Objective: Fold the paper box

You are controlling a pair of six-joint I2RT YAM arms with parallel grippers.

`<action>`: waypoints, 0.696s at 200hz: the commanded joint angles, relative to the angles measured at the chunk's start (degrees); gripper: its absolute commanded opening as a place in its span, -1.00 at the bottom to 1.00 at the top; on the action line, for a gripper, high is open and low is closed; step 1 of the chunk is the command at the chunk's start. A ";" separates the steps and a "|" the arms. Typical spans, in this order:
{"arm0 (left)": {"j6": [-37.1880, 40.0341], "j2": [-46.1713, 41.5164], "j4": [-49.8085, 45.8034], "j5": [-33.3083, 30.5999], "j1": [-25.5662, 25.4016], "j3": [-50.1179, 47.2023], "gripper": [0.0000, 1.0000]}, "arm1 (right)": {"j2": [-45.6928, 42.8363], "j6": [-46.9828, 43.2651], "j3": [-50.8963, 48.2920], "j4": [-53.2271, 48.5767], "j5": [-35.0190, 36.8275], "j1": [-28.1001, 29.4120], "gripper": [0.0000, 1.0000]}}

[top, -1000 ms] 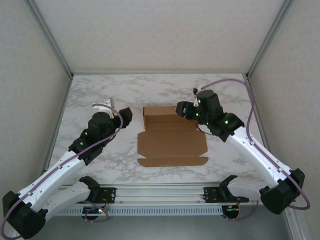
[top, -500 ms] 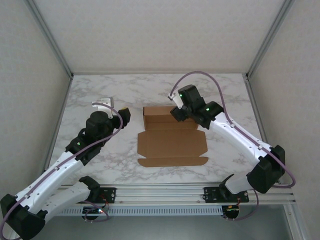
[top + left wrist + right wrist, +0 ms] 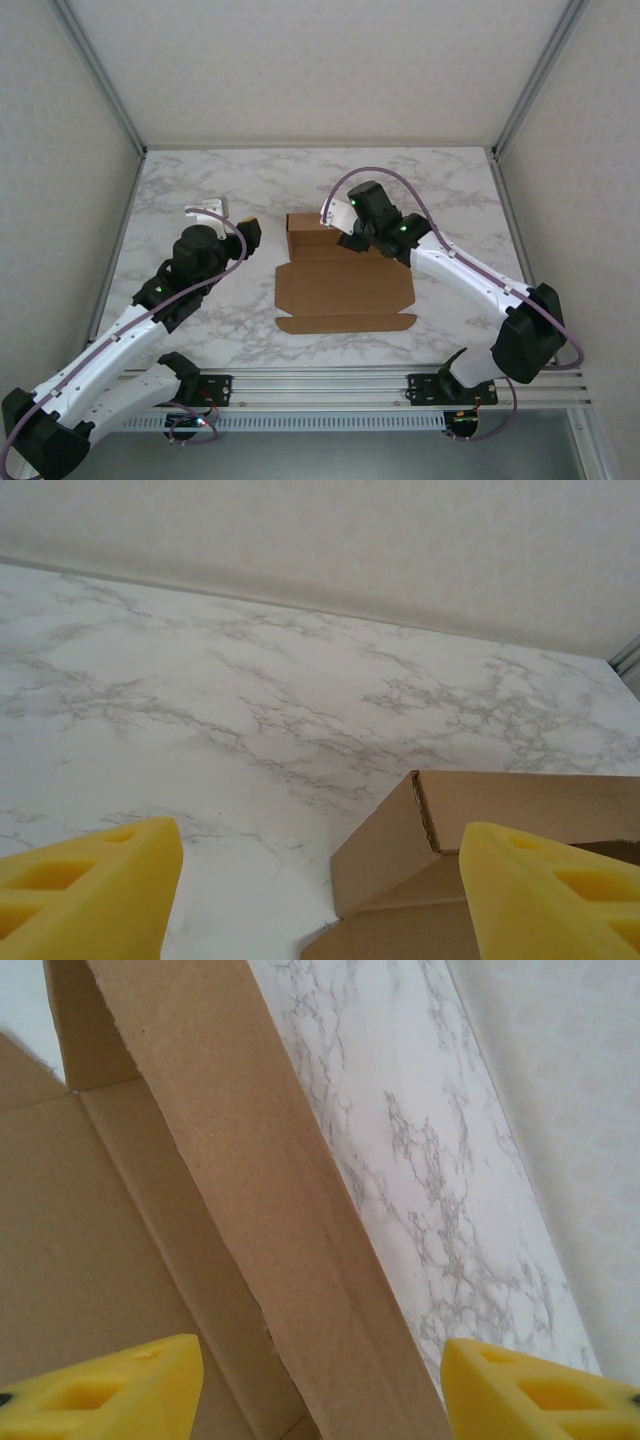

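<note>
Swung leftward, the right end effector (image 3: 342, 230) hangs over the raised back wall of the paper box (image 3: 345, 285), mid-worktop (image 3: 200, 190). Its wrist view shows that wall between spread fingers (image 3: 520, 1390). The left end effector (image 3: 236, 226), also wide and empty, faces the box's far-left corner.
</note>
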 commanded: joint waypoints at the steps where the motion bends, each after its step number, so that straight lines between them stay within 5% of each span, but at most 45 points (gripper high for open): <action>1: 1.02 -1.33 1.49 -1.14 0.49 -0.58 0.46 | 2.36 -1.67 2.03 -0.50 -1.63 0.19 0.28; 61: 0.76 -2.17 1.31 -2.40 0.49 -0.51 0.46 | 8.80 2.24 5.76 0.72 -1.69 -2.99 0.21; 139: -0.21 -5.96 0.91 -5.27 0.55 3.50 0.45 | 25.17 16.08 22.57 -8.69 -6.79 -11.59 0.03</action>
